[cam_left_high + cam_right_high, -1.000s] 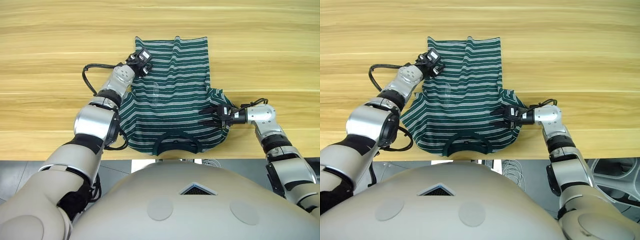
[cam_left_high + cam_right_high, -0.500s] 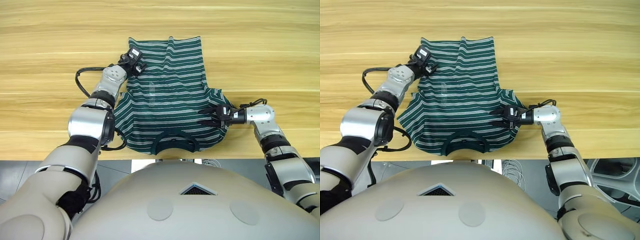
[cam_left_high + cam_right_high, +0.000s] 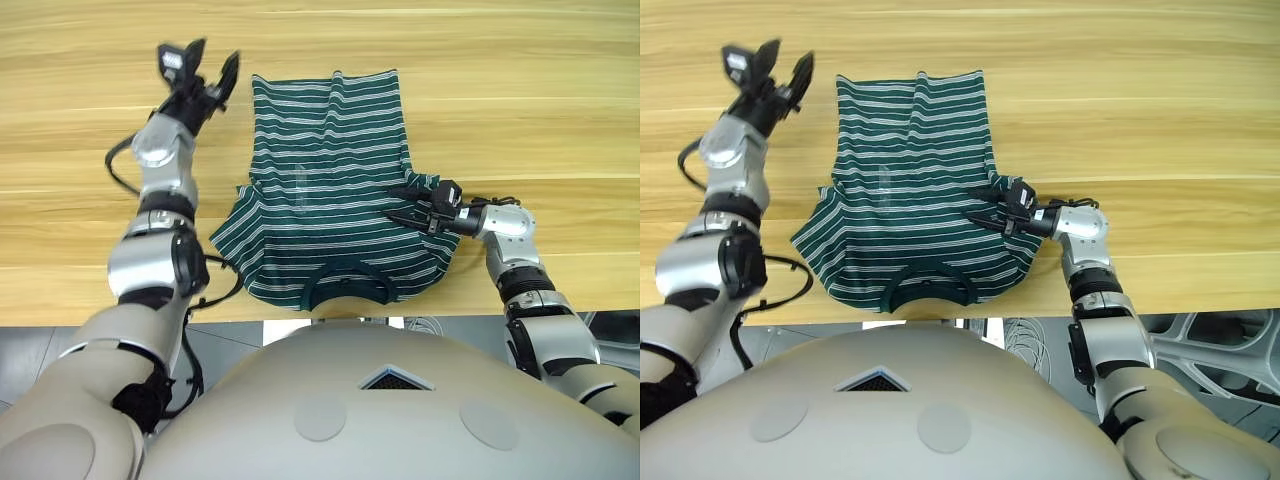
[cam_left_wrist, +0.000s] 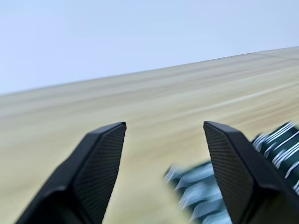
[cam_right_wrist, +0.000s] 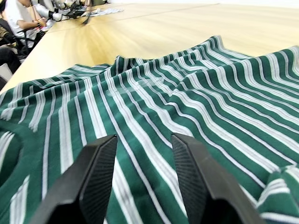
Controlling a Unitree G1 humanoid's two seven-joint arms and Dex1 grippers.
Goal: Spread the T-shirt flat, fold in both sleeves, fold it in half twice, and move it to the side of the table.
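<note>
With the green white-striped T-shirt (image 3: 335,180) rumpled on the wooden surface (image 3: 520,100), your left pincer (image 3: 205,75) gapes empty beyond its far corner and your right pincer (image 3: 412,205) hangs open, empty, over its sleeve, where a deep pinch could snag both layers.

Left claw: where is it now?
In the left eye view, the left claw is open on the robot's left, just off the T-shirt, at its far left corner.

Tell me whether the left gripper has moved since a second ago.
Yes. The left gripper has come off the T-shirt, moving left and farther away, beyond its far-left corner.
</note>
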